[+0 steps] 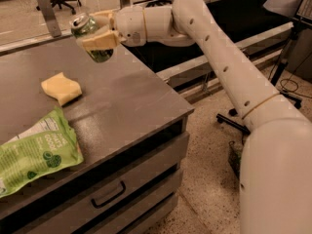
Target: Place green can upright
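Observation:
The green can is held in the air above the far part of the grey table, tilted with its silver pull-tab top up and to the left. My gripper is shut on the green can, its pale yellow fingers clamped across the can's body. The white arm reaches in from the right. The can's bottom hangs a little above the tabletop.
A yellow sponge lies on the table below and left of the can. A large flat green snack bag lies at the front left. The table's right edge and a drawer handle are close by. Office chair legs stand behind.

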You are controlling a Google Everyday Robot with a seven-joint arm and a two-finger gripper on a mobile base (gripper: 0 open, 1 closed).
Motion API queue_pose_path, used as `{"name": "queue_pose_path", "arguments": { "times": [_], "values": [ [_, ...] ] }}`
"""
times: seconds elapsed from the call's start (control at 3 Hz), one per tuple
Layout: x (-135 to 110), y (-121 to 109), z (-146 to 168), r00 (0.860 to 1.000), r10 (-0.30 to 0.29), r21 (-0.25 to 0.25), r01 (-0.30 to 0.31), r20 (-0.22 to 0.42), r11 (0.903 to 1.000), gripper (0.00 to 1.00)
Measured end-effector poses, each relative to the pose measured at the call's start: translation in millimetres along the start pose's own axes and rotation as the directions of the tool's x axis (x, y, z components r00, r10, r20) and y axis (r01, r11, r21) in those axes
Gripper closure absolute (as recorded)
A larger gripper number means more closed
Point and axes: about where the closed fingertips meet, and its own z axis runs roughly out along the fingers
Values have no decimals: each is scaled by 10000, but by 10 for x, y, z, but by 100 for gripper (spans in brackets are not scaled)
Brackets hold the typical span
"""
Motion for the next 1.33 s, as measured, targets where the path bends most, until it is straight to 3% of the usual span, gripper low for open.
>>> {"name": "queue_pose_path", "arguments": {
  "times": [0.33, 0.67, 1.0, 1.33],
  "values": [
    [227, 171, 7, 9990, 398, -168, -401, -218, 9991, 100],
    [224, 175, 30, 9990, 393, -204, -398, -209, 9990, 100],
    [275, 187, 10, 9961, 652, -221, -639, 592, 9977, 100],
    [343, 218, -39, 9810, 998, -228, -973, 1662, 9950, 100]
  ]
}}
